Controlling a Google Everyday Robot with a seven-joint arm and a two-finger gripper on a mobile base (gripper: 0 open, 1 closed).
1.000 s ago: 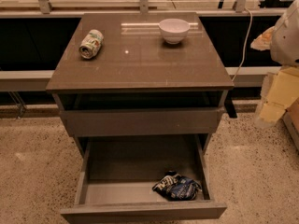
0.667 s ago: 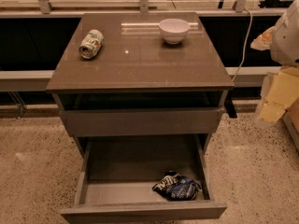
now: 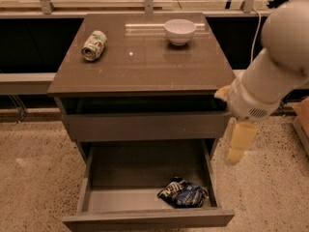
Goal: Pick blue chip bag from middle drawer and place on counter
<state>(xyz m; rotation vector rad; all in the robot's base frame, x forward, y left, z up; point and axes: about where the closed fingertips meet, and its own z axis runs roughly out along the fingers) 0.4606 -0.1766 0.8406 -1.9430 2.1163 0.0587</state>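
Observation:
The blue chip bag (image 3: 183, 195) lies crumpled on the pale floor of the open drawer (image 3: 120, 199), in its front right corner. The drawer is pulled out toward me below a closed drawer front (image 3: 145, 126). The glossy grey-brown counter (image 3: 145, 62) tops the cabinet. My white arm (image 3: 275, 76) reaches in from the right, and its pale yellow gripper (image 3: 240, 141) hangs beside the cabinet's right edge, above and to the right of the bag and apart from it.
A green-white drink can (image 3: 94, 45) lies on its side at the counter's back left. A white bowl (image 3: 179, 30) stands at the back right. A rail and a dark gap run behind the cabinet. Speckled floor (image 3: 34, 178) lies on both sides.
My arm and gripper have moved left and down, from off to the right to beside the cabinet's right edge. The bag, can and bowl have not moved.

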